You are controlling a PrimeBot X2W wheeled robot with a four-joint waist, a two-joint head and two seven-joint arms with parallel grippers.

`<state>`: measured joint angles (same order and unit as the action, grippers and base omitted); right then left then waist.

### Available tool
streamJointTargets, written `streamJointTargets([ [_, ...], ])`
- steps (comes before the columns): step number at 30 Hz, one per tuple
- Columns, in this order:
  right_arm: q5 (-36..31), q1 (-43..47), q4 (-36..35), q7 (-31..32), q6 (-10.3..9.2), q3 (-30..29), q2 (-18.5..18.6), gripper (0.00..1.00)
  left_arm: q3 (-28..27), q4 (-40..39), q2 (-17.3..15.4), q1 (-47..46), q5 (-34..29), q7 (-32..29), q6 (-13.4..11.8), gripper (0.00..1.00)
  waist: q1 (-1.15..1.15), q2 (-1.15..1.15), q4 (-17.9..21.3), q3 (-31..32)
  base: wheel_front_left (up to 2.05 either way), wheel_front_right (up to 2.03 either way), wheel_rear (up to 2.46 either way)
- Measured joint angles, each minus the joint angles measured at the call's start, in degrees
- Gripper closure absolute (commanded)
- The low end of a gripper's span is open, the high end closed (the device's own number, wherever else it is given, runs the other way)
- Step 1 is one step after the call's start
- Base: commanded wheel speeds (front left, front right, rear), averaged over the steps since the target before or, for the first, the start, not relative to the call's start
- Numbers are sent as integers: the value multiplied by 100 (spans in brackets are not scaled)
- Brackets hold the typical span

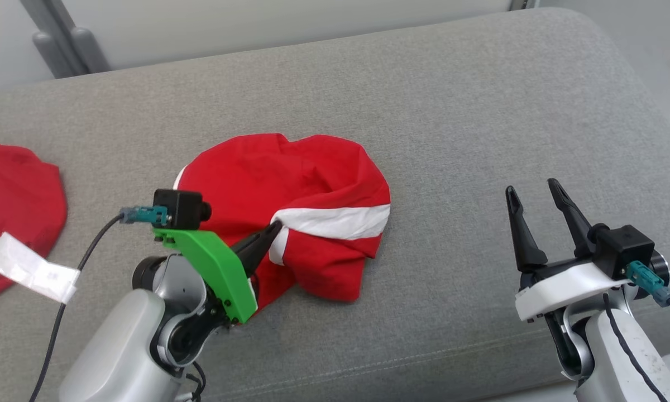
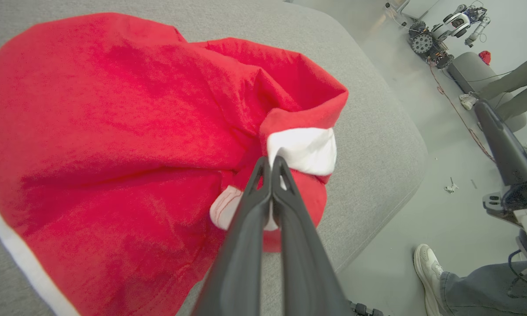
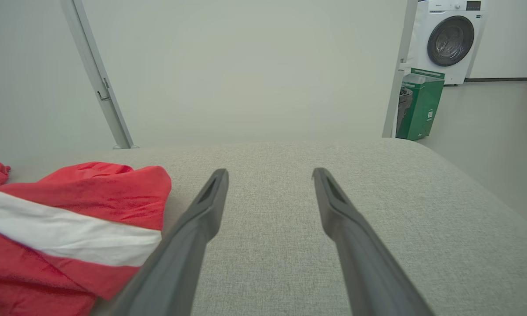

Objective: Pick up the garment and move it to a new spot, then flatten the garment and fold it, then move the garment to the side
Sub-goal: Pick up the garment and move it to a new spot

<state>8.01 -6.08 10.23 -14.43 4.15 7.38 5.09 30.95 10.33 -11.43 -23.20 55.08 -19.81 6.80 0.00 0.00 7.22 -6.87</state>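
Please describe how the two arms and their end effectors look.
Both arms are silver-grey. Each end effector has two long dark fingers. The left end effector carries a green plastic bracket, the right end effector a white bracket. Each wrist bears a black cube camera with teal plug.

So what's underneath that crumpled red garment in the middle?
The grey cushion shows all round the red garment, so it lies on that. Anything beneath its bunched folds is covered and cannot be seen. The left tool is shut on a white-striped fold at its edge.
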Motion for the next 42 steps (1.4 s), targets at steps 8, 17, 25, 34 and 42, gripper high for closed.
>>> streamJointTargets([
  [8,-60,163,-2,0,34,42,0,0,-236,411,-125,584,-304,609,-243,100,0,0,-458,91,0,0,0],
  [17,-125,186,-4,0,65,103,25,0,-404,730,-135,823,-339,980,-437,100,0,0,-955,156,0,0,0],
  [25,-154,188,18,0,90,219,21,0,-516,994,-145,960,-391,1293,-632,100,0,0,-1200,198,0,0,0],
  [34,-162,193,135,0,158,380,30,0,-565,1065,32,1037,-336,1541,-628,0,0,0,-1296,226,0,0,0],
  [42,-162,199,219,0,190,487,35,0,-545,917,112,1160,-336,1811,-504,0,0,0,-1343,313,0,0,0],
])
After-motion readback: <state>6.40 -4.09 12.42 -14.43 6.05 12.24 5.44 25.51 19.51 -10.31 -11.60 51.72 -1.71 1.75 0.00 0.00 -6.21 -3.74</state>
